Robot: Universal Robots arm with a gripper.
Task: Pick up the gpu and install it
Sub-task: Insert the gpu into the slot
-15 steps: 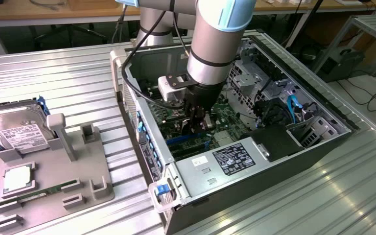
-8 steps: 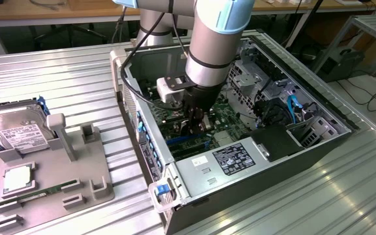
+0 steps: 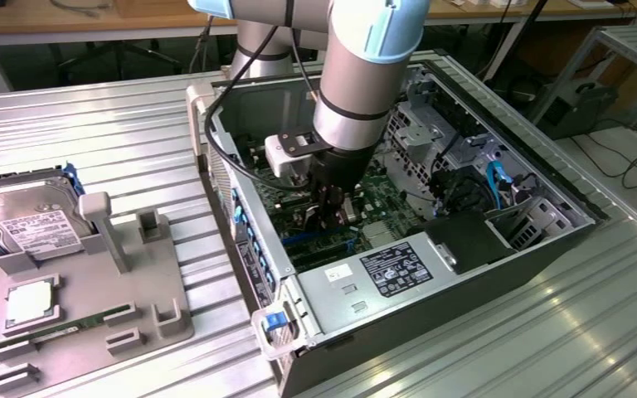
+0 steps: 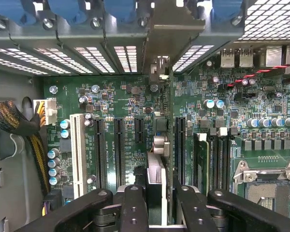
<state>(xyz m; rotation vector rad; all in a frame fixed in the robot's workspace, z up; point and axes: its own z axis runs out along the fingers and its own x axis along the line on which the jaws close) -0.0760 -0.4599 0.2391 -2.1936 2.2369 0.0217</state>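
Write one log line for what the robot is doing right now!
gripper: shut on gpu | place: inside the open computer case, above the motherboard slots | gpu: edge-on between the fingers, not yet seated

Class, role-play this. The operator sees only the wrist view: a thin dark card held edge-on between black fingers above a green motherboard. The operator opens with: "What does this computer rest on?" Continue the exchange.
Observer: The open black computer case lies on its side on a ribbed metal table.
Operator: Any parts outside it?
Observer: A boxy silver hard drive stands in a grey holder at the exterior view's left.
Operator: Anything else there?
Observer: A narrow green RAM stick stands on edge in that holder.
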